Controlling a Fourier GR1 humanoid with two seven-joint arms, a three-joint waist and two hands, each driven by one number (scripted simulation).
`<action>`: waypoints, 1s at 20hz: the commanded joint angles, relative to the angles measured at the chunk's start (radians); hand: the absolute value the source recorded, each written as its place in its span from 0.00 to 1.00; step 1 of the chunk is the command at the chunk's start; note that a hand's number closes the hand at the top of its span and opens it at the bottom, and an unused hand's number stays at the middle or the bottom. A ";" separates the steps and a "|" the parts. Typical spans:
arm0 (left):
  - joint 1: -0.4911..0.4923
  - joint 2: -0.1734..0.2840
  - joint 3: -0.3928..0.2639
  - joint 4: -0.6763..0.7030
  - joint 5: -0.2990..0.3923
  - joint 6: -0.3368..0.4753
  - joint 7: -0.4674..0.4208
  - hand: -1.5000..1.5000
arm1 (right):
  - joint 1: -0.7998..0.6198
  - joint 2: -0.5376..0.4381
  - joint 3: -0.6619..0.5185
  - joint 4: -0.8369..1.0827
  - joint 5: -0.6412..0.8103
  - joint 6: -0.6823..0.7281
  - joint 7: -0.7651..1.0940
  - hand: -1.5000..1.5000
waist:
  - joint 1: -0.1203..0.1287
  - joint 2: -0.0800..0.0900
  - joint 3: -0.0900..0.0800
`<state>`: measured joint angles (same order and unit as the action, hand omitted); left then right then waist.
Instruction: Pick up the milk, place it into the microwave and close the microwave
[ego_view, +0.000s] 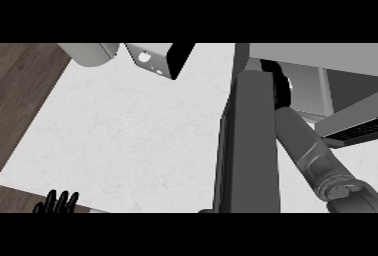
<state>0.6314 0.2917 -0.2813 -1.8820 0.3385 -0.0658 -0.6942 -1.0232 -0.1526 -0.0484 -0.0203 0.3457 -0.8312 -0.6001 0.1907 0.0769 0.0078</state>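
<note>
The white marble-patterned table (125, 140) fills most of the head view. The dark grey microwave door (251, 145) stands open, edge-on, just left of the grey right forearm (314, 155), which reaches up and away into the grey microwave cavity (310, 92). The right hand is partly in view just right of the door, the milk mostly hidden; finger state cannot be told. Likely the milk is being placed inside. The black left hand (57, 202) rests at the lower edge, fingers straight and upright.
</note>
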 joint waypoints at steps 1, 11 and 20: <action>0.009 -0.002 0.004 0.001 -0.004 0.003 -0.011 0.00 | -0.014 0.029 -0.014 -0.011 -0.015 0.079 -0.007 0.00 | -0.003 -0.005 0.000; 0.011 0.012 0.021 -0.011 0.016 -0.016 -0.011 0.00 | 0.049 0.064 -0.158 -0.106 -0.166 0.319 -0.162 0.00 | -0.064 -0.023 0.000; 0.084 0.009 0.012 -0.009 -0.001 -0.012 -0.037 0.00 | 0.199 0.058 -0.221 -0.102 -0.235 0.547 -0.339 0.00 | -0.108 -0.047 -0.003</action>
<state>0.6750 0.2968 -0.2717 -1.9111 0.3438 -0.0665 -0.7010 -0.8801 -0.0916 -0.2540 -0.1291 0.1275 -0.3710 -0.8718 0.0988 0.0414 0.0067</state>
